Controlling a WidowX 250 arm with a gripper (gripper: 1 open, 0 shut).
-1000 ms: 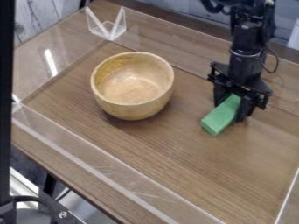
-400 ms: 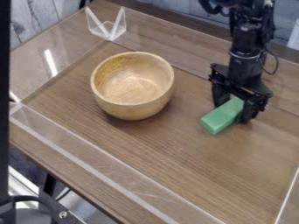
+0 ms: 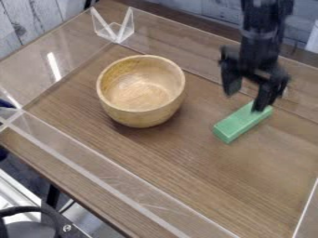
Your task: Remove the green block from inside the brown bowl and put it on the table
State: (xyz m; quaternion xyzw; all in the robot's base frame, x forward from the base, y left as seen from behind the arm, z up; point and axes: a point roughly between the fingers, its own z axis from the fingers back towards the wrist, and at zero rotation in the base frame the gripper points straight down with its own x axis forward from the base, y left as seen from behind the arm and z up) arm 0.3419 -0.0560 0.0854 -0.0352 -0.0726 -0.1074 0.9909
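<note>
Camera view, taken from above one corner of the table [image 3: 149, 177]: the green block [image 3: 241, 123] is seen lying flat on the wood-grain surface, outside the brown bowl [image 3: 141, 89] and at about four o'clock from it. A strip of bare tabletop is left between the two, so no contact is made. The block's long axis is set on a diagonal, one end pointed toward one o'clock in the picture and the other toward seven o'clock; its upper end is reached by the shadow under the arm. The gripper [image 3: 254, 94] is held in the air just above that upper end, pointed down at the table, its dark fingers spread apart with nothing pinched between them. The fingers are blurred, and no touch with the block can be made out. The bowl is shown upright with its pale, grained inside exposed, and no object is seen within it. Clear acrylic walls [image 3: 74, 153] are seen along the table's near and left edges. At the far corner, toward eleven o'clock from the bowl, a clear plastic bracket [image 3: 113, 25] is fixed where the walls meet. The arm's black upper body is cut off by the top edge of the picture.
</note>
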